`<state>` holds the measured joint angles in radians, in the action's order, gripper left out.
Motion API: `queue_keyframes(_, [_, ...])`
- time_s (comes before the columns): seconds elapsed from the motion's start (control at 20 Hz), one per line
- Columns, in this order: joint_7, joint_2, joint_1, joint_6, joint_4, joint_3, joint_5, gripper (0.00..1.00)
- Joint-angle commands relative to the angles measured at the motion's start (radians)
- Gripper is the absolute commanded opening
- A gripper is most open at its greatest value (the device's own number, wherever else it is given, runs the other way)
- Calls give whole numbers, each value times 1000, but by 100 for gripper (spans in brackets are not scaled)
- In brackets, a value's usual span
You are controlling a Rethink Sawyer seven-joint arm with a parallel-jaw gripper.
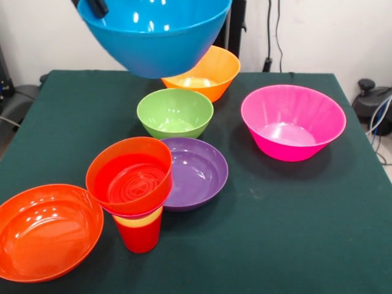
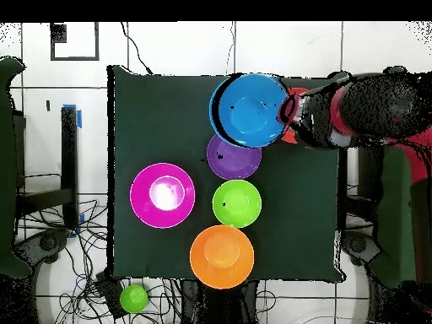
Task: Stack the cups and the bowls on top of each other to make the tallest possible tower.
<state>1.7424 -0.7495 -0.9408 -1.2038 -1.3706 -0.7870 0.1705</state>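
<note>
Hovering blue bowl (image 1: 153, 33) above table (image 1: 294, 245)

My pincer (image 1: 92, 6) holds the lifted bowl (image 1: 153, 37) by its rim, high above the table (image 1: 294, 245), over the near side in the front view. Below it, the tower (image 1: 136, 190) stands near the front, left of centre, with a bowl seated on top of its nested cups. The corner bowl (image 1: 46, 229) lies just left of the tower, by the near left edge. The neighbour bowl (image 1: 196, 171) sits just beside the tower on its right. Behind that comes the middle bowl (image 1: 174, 113), and behind that the far bowl (image 1: 205, 73), partly hidden by the lifted bowl. The lone bowl (image 1: 293, 122) rests well apart on the right. Seen from overhead, the lifted bowl hides the tower.
</note>
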Motion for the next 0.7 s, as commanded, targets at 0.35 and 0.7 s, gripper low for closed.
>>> queue_keyframes(0.35, [-391,135,22,-128,162,-53,141,0])
queue_keyframes(0.7, [-417,185,0,-83,172,-56,172,0])
